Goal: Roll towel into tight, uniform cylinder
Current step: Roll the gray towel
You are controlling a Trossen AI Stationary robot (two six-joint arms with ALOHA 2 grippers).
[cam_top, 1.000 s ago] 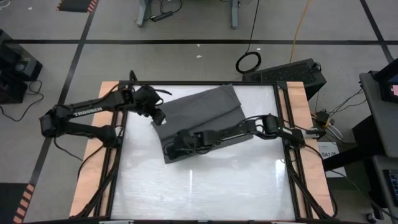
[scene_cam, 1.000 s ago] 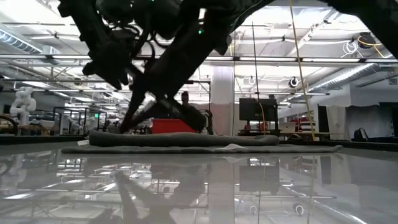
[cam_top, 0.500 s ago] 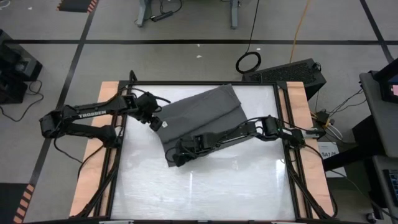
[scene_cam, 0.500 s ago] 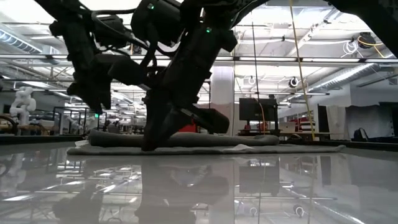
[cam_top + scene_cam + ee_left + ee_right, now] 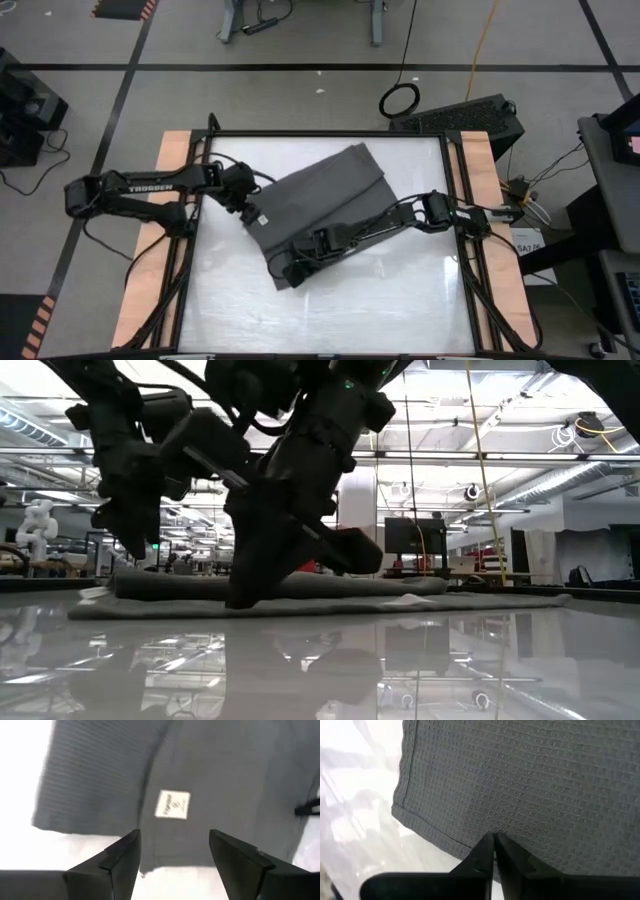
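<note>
The charcoal-grey towel (image 5: pixel 330 205) lies flat and askew on the glossy white tabletop, with a thicker folded band (image 5: pixel 300 584) along its far side. Its small white tag (image 5: pixel 172 804) sits near the left corner. My left gripper (image 5: pixel 252 213) hovers open just above that corner, its fingers (image 5: pixel 122 851) either side of the tag and touching nothing. My right gripper (image 5: pixel 288 272) is shut, its tips down on the towel's near corner. My right gripper has its shut fingertips (image 5: pixel 494 840) on the towel's top face, just inside the hemmed near edge (image 5: pixel 435 834). The fingers slant down from the table's right. The cloth around them lies flat on the table. Whether any cloth is caught between the tips I cannot tell.
A black frame (image 5: pixel 320 133) rims the table, with wooden strips (image 5: pixel 165 210) along both sides. The near third of the tabletop (image 5: pixel 330 320) is bare. A black keyboard-like box (image 5: pixel 465 115) and a cable ring (image 5: pixel 400 98) lie on the floor beyond the far right corner.
My right gripper has moved toward the table's near edge with its tips on the towel. The towel's near corner has slid along with it, and the whole cloth has shifted nearer. My left gripper has come down and toward the near edge, to the tagged corner.
</note>
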